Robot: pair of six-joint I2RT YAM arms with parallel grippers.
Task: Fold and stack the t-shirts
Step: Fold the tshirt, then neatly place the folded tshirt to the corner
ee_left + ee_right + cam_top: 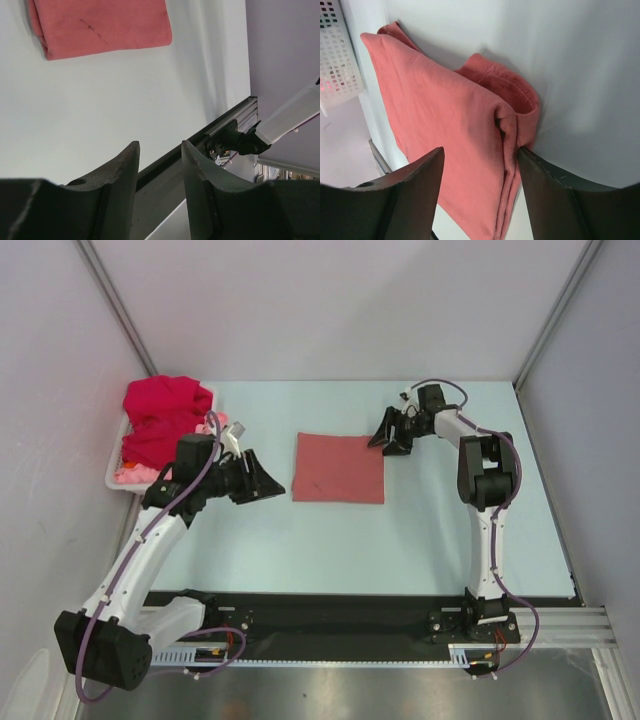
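Observation:
A dusty salmon-red t-shirt (338,468) lies folded into a flat rectangle at the middle of the table. My right gripper (388,443) is open at its far right corner. In the right wrist view the open gripper (480,155) straddles the shirt's (445,115) layered folded edge, with the right finger (545,185) against that edge. My left gripper (270,484) is open and empty just left of the shirt. In the left wrist view the gripper (160,150) is apart from the shirt (100,25). A bright crimson shirt (165,415) and a light pink one (135,476) lie bunched in the basket.
The white plastic basket (113,472) stands at the table's far left edge and also shows in the right wrist view (337,55). Grey walls close in the back and sides. A black rail (330,615) runs along the near edge by the arm bases.

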